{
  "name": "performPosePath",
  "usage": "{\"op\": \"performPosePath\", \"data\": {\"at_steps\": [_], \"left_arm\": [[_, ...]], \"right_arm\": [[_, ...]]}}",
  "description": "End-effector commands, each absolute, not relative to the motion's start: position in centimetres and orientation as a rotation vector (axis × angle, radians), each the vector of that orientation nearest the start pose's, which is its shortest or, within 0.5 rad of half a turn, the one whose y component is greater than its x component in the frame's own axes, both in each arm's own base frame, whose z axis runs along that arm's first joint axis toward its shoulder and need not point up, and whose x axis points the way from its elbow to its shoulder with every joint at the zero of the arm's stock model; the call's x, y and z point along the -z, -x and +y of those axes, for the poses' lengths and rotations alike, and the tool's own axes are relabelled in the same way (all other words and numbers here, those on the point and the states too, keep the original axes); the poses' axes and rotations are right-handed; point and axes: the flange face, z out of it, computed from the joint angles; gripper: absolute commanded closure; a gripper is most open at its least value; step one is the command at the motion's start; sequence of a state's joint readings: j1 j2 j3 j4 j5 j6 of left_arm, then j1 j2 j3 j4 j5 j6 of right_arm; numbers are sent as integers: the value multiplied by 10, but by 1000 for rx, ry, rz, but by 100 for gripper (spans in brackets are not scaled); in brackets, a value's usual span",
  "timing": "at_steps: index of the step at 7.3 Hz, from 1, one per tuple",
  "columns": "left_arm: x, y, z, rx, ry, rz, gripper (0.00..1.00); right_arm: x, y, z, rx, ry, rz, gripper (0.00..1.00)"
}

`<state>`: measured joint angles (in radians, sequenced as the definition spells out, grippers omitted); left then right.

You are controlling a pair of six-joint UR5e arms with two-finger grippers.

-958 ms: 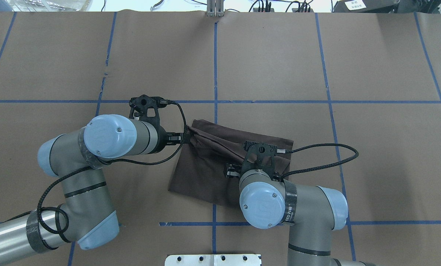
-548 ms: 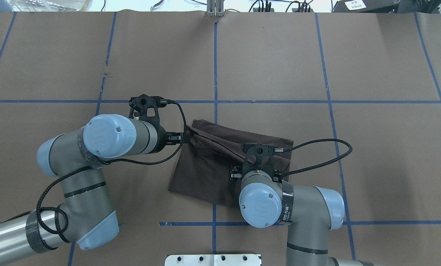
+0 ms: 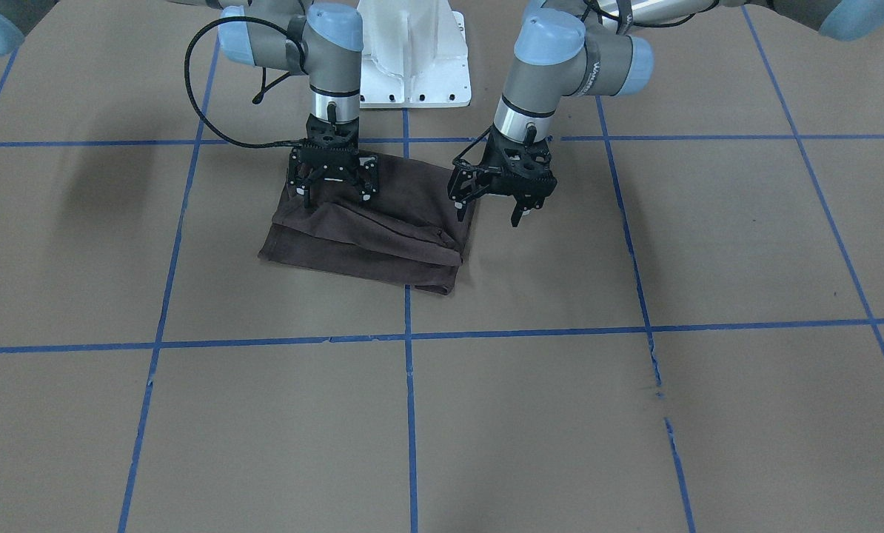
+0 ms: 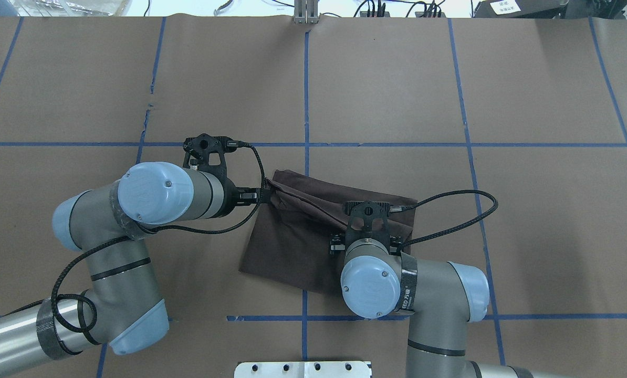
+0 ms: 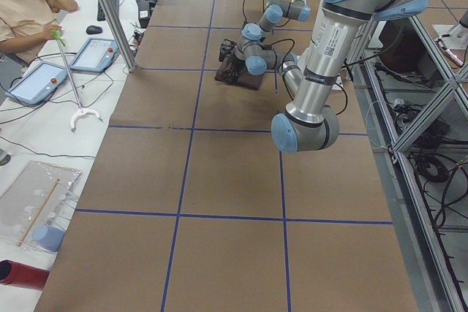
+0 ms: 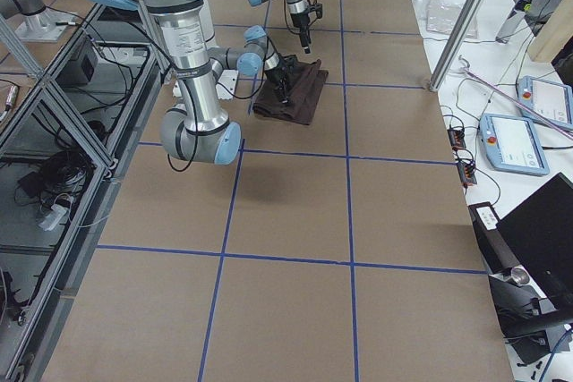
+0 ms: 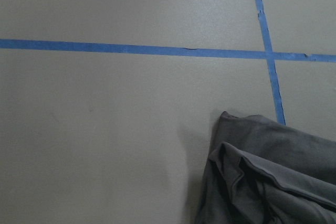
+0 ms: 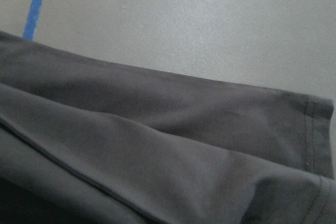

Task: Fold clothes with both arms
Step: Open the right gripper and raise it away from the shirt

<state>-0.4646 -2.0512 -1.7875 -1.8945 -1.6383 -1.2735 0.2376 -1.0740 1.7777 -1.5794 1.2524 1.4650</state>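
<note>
The dark brown T-shirt (image 3: 368,237) lies folded into a rough rectangle on the brown paper table, also seen from overhead (image 4: 287,241). My left gripper (image 3: 489,215) is open at the shirt's end, with one fingertip (image 3: 460,213) over the edge of the cloth; from overhead it sits at the shirt's far-left corner (image 4: 265,195). My right gripper (image 3: 335,195) is open and points down just above the shirt's robot-side part; from overhead its own wrist hides it. The wrist views show only cloth (image 7: 262,177) (image 8: 157,145) and table, with no fingers.
Blue tape lines (image 4: 306,94) grid the table. The white pedestal base (image 3: 412,66) stands behind the shirt. A metal plate (image 4: 303,369) sits at the robot-side edge. An operator (image 5: 29,12) and tablets are beyond the far table edge.
My right wrist has shifted and turned slightly over the shirt, and its cable loop has drawn in. The left arm and the shirt have not moved.
</note>
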Motion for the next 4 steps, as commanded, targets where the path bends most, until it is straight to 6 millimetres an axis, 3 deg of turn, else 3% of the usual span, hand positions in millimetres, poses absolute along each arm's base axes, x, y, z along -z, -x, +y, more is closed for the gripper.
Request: {"op": "performPosePath", "data": {"at_steps": [1, 2, 4], "left_arm": [[-253, -510, -396, 119, -322, 975, 0], [-252, -510, -396, 119, -323, 976, 0], [-250, -508, -395, 120, -324, 981, 0]], "right_arm": [[-311, 564, -362, -304, -438, -571, 0], [-324, 557, -392, -316, -453, -524, 0], [-361, 510, -473, -402, -419, -432, 0]]}}
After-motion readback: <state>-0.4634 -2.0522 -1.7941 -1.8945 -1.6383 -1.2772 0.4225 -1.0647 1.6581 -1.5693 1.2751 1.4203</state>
